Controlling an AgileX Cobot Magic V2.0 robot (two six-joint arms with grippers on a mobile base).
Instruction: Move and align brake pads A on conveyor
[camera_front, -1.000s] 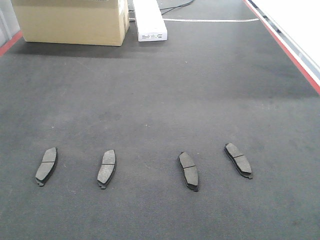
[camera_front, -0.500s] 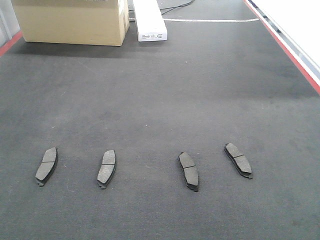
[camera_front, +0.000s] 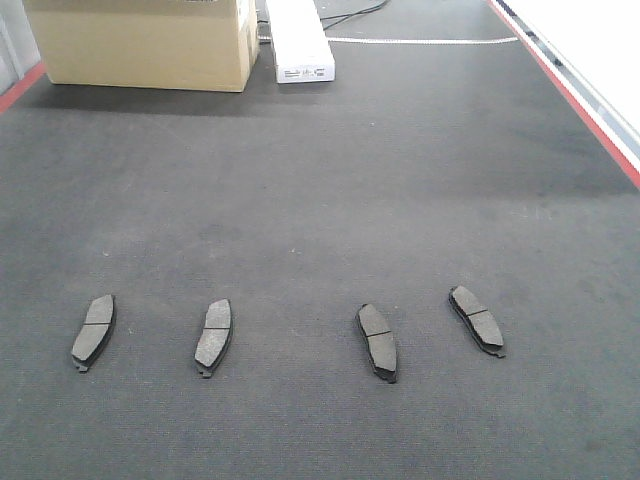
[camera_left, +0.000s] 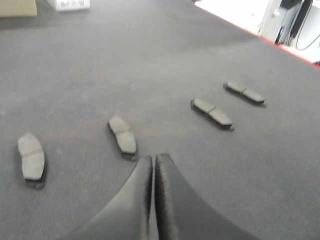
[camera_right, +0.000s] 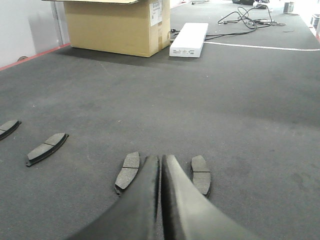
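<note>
Several dark grey brake pads lie in a loose row on the charcoal conveyor (camera_front: 330, 200): one at the far left (camera_front: 93, 331), one left of centre (camera_front: 213, 336), one right of centre (camera_front: 378, 341), one further right (camera_front: 477, 319). None is touched. In the left wrist view my left gripper (camera_left: 153, 159) is shut and empty, its tips just right of a pad (camera_left: 123, 135), with another pad (camera_left: 31, 156) to the left. In the right wrist view my right gripper (camera_right: 160, 159) is shut and empty, between two pads (camera_right: 128, 171) (camera_right: 200, 174). Neither gripper shows in the front view.
A cardboard box (camera_front: 140, 42) and a white flat box (camera_front: 299, 42) stand at the belt's far end, with cables (camera_right: 245, 12) beyond. Red edge strips (camera_front: 570, 95) run along the belt's right side, and one shows at the far left (camera_front: 18, 88).
</note>
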